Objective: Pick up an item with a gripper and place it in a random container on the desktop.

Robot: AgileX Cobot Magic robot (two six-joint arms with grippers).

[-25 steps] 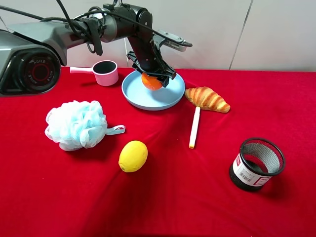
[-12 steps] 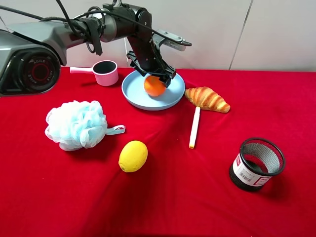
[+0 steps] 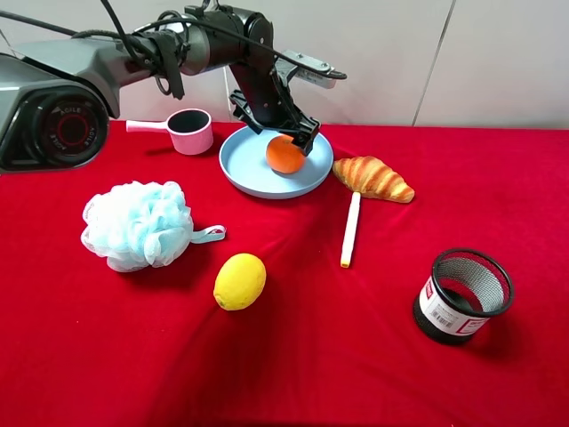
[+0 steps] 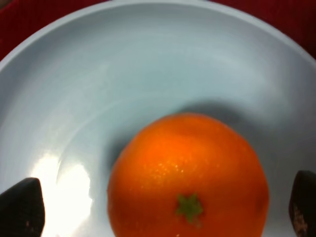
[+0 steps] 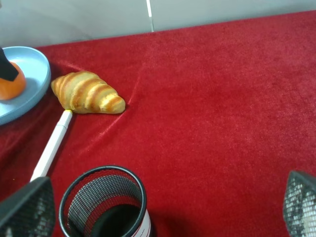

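The orange (image 3: 284, 155) lies in the light-blue plate (image 3: 244, 169) at the back of the red table, right of the plate's middle. My left gripper (image 3: 291, 133) hovers just above and behind it, jaws open. In the left wrist view the orange (image 4: 187, 173) rests on the plate (image 4: 123, 74), with the black fingertips (image 4: 22, 205) spread wide on either side and clear of it. My right gripper (image 5: 163, 207) is open and empty above the table. The orange (image 5: 10, 85) and the plate's rim (image 5: 29, 94) also show in the right wrist view.
A pink handled cup (image 3: 189, 131) stands left of the plate. A croissant (image 3: 373, 178) and a white pen (image 3: 350, 229) lie to its right. A blue bath pouf (image 3: 138, 224), a yellow lemon (image 3: 239, 281) and a black mesh cup (image 3: 462, 294) sit nearer the front.
The left gripper lowered the orange into the plate and let it go. The orange now rests on the plate, a little to the right, with the open jaws just above it.
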